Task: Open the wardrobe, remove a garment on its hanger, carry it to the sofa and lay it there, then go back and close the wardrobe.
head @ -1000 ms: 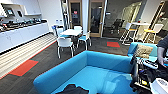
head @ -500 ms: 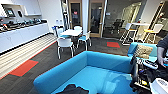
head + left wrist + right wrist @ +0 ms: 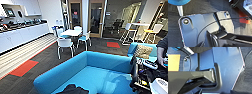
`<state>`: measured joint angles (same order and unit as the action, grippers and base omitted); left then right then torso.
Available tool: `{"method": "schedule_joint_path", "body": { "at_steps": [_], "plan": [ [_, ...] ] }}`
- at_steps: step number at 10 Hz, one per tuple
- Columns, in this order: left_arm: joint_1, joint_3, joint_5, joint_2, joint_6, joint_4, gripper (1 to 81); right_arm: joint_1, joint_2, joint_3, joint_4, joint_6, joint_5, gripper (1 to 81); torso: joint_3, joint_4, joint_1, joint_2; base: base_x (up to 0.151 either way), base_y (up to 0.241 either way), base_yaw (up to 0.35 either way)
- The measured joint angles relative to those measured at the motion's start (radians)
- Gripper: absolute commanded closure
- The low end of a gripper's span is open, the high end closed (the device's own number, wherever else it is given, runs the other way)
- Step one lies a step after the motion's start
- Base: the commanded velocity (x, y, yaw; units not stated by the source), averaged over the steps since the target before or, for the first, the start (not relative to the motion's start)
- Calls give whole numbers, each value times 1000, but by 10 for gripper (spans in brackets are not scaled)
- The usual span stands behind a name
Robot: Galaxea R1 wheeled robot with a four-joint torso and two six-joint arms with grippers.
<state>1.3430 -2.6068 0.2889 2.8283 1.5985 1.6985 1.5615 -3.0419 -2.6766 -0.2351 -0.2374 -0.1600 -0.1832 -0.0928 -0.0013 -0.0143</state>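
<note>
The bright blue sofa (image 3: 100,75) spreads across the lower middle of the head view, its low back curving round a broad seat. A limp black garment (image 3: 72,89) lies on the near part of the seat, cut off by the lower edge of the view. I see no hanger on it from here. The left wrist view looks down on the robot's grey plate over dark carpet, and the right wrist view on the same kind of plate with a grey bar across it.
A person (image 3: 163,50) stands at the right edge beside a control rig (image 3: 147,75). White chairs (image 3: 65,43) ring a small table (image 3: 71,32) beyond the sofa. A white counter (image 3: 22,35) runs along the left wall. Orange carpet patches (image 3: 23,68) mark the floor.
The whole head view is nearly unchanged, so the camera has stayed still. The black garment lies where it was on the sofa seat.
</note>
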Motion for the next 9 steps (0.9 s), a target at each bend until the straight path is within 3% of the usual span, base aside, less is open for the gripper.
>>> {"method": "schedule_joint_path", "body": {
  "at_steps": [9],
  "plan": [
    [19, -1, 1, 9, -12, 3, 10, 1, -2, -1, -1, 0, 4, 10, 1, 0, 0, -1, -83, 0, 0]
  ]
}}
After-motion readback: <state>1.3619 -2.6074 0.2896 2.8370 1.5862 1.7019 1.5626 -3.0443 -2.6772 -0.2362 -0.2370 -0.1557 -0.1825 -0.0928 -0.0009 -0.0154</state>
